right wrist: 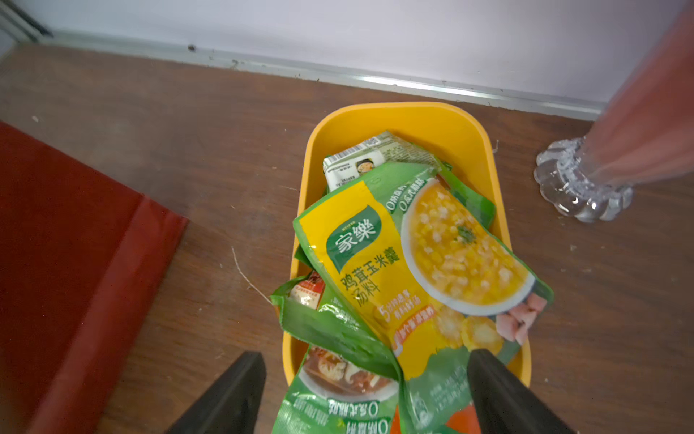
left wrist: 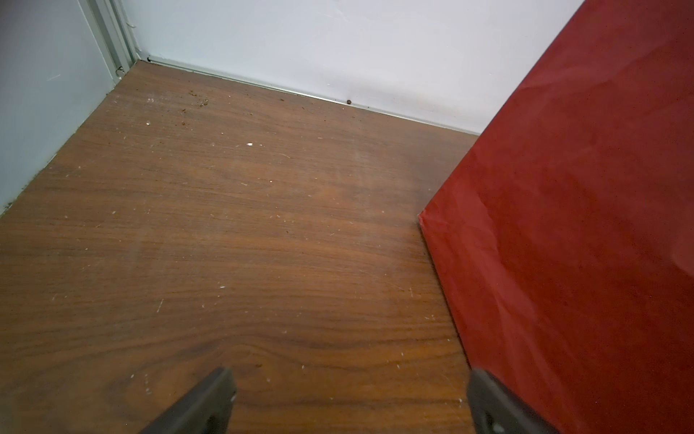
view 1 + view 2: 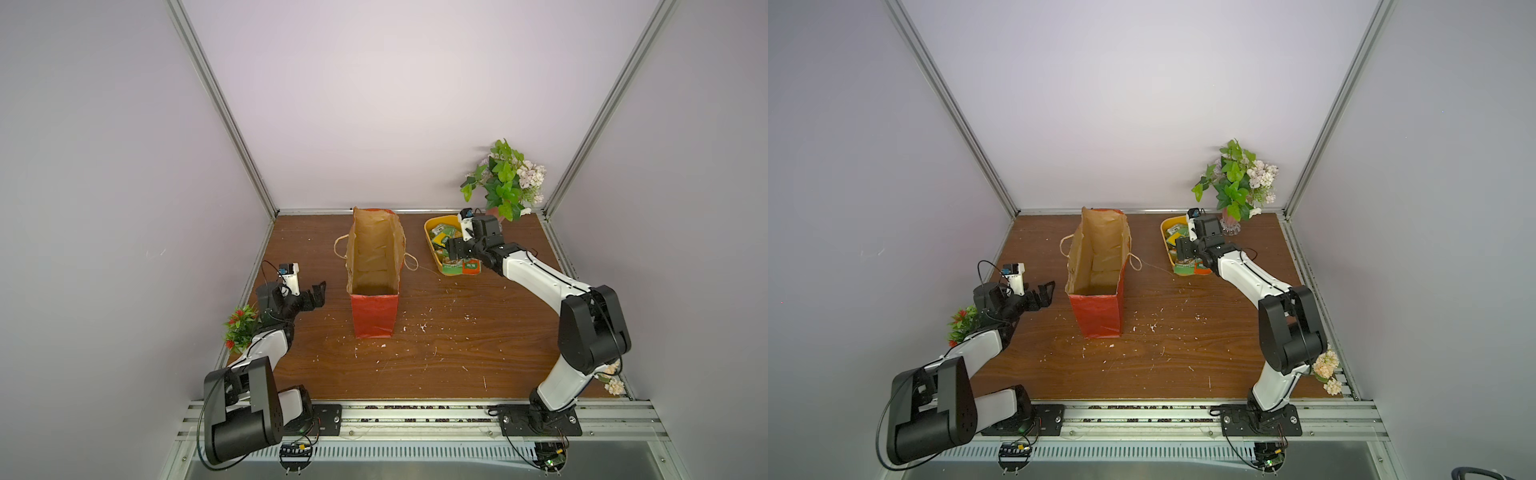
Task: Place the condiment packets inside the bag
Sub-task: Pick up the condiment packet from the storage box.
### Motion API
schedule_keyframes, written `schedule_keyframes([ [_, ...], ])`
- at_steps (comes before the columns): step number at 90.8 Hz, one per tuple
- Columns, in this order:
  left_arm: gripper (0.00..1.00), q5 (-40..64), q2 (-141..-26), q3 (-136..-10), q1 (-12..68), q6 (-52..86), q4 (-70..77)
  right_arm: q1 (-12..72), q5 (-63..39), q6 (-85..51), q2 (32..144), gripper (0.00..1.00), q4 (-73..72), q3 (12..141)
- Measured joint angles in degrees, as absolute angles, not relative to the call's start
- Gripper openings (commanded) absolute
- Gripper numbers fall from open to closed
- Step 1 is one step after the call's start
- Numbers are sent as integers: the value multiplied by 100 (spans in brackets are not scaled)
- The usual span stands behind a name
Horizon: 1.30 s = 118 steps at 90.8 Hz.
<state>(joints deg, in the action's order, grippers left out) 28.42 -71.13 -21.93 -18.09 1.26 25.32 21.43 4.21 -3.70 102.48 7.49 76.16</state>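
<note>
Heaped condiment packets (image 1: 409,263) fill the yellow tub (image 1: 413,120); bag (image 3: 374,320) stands open.

One bag (image 3: 374,316), one yellow tub (image 1: 405,112), at least four condiment packets (image 1: 375,270), three small plants (image 3: 505,178).

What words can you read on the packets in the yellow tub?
"家樂": green badge on the yellow soup packet.
"鸡茸玉米羹汤料": same packet, below the badge.
White packet: print too small to read.
Green packet with the brown soup picture: print too blurred to read.
</note>
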Motion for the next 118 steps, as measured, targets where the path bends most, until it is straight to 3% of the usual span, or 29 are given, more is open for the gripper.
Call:
schedule_keyframes([
  [20, 100, 2893, -7325, -2196, -1835, 139, 2534, 2663, 1096, 414, 11032, 87, 1166, 8305],
  [60, 100, 2895, -7437, -2324, -1846, 152, 2521, 2711, 2187, 735, 11780, 79, 1566, 9334],
  [81, 100, 2893, -7441, -2327, -1846, 152, 2502, 2711, 2506, 875, 12038, 80, 1837, 9559],
  [104, 100, 2893, -7441, -2327, -1855, 152, 2491, 2724, 2707, 915, 12038, 55, 1822, 9561],
  [118, 100, 2893, -7441, -2327, -1863, 152, 2491, 2742, 2810, 864, 12084, 50, 1778, 9695],
])
